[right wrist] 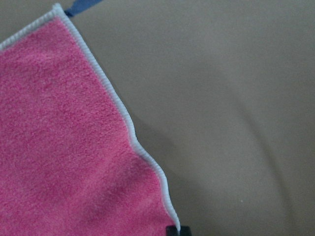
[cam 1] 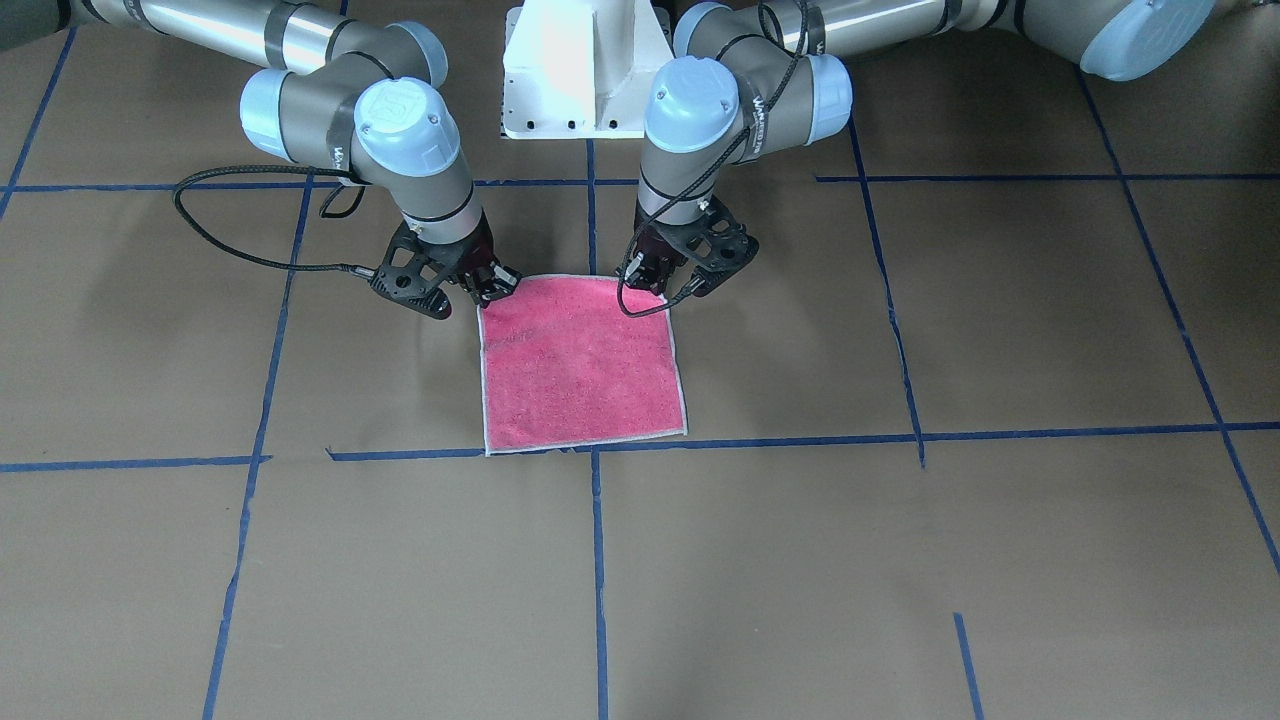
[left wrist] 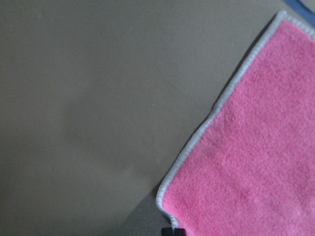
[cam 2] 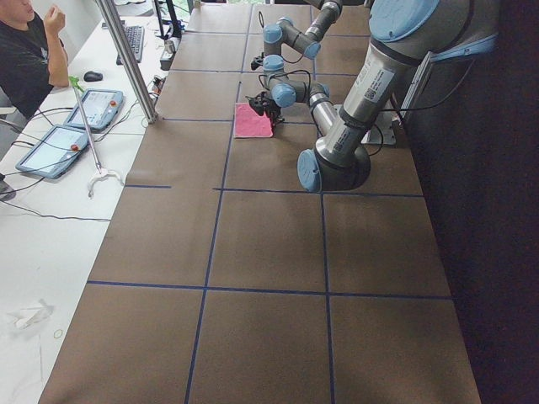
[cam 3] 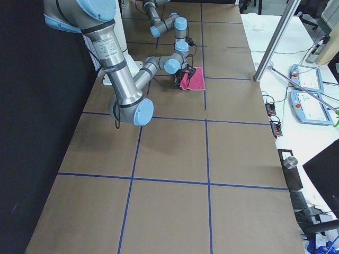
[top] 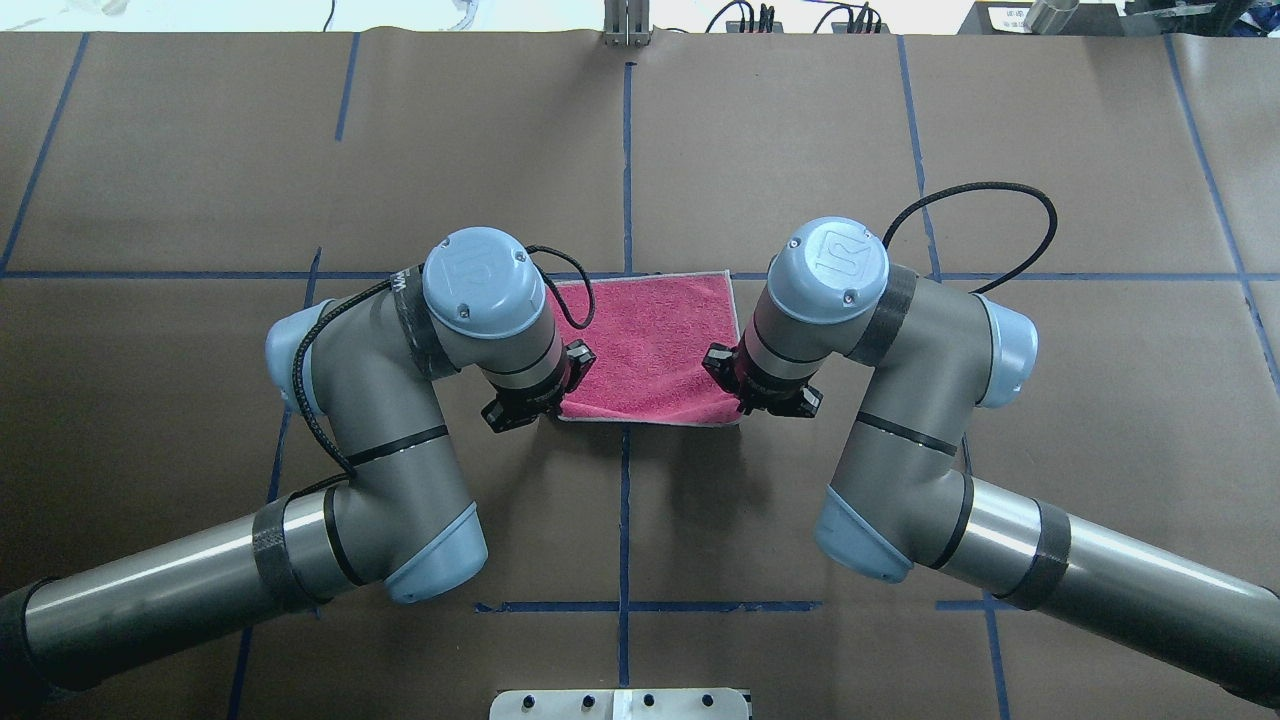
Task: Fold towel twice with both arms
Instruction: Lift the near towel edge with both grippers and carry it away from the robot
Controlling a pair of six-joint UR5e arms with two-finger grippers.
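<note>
Lying pink side up, its near edge just starting to lift, on the brown paper-covered worktop point(cam 1: 900, 560), the small square pink-red terry towel point(cam 1: 583, 365) with its whitish stitched edge sits just in front of the robot's white base point(cam 1: 585, 80). Its far edge runs along a blue tape line point(cam 1: 800, 440). The left arm point(cam 1: 690, 110) and the right arm point(cam 1: 400, 130) each have their black jaws down at one of the two corners nearest the base. Both pairs have closed on cloth (the wrist cameras show only a black tip right at each corner, with a little shadow under the hem). To do this first fold well, I'd say both corners need a firm pinch. After that comes a level, matched lift and carry to the far edge, with the hem kept taut between them so it lands square.
</note>
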